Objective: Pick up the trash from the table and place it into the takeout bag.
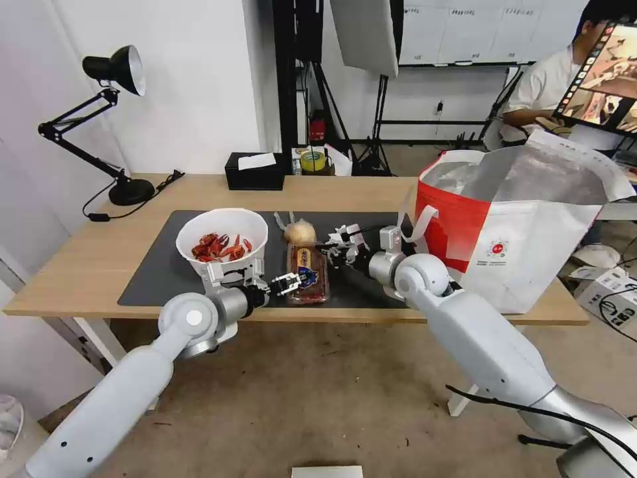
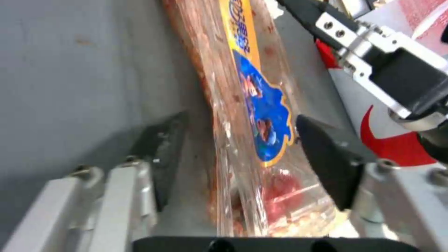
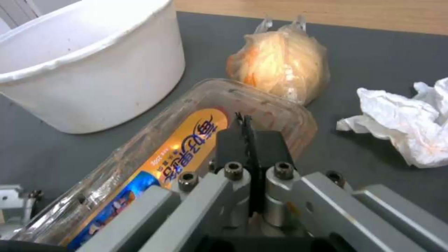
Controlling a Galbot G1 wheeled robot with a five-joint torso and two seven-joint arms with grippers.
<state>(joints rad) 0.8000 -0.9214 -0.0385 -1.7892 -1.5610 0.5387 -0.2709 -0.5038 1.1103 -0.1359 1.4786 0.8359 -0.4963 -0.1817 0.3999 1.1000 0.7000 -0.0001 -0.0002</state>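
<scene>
my left gripper (image 2: 233,140) sits spread around the clear tray (image 2: 247,115). my right gripper (image 3: 245,140) is clenched on that tray's edge, holding it.

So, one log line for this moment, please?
left gripper: open, astride tray | right gripper: shut on tray's edge | bowl, tissue, knotted bag: on mat | takeout bag: right end of table

Table (image 1: 79,265): light wood, smooth and matt. Mat (image 1: 152,272): dark grey, matt. Bowl (image 3: 93,80): white, smooth, slight sheen. Tray (image 3: 154,154): clear glossy plastic with a printed orange-and-blue label (greasy red smears inside). Knotted bag (image 3: 280,70): thin clear film, wrinkled. Tissue (image 3: 406,119): white paper, crumpled. Takeout bag (image 1: 524,252): smooth red-and-white outer, creased silver foil lining. Gripper fingers (image 2: 327,154): black, matt, on brushed metal links
</scene>
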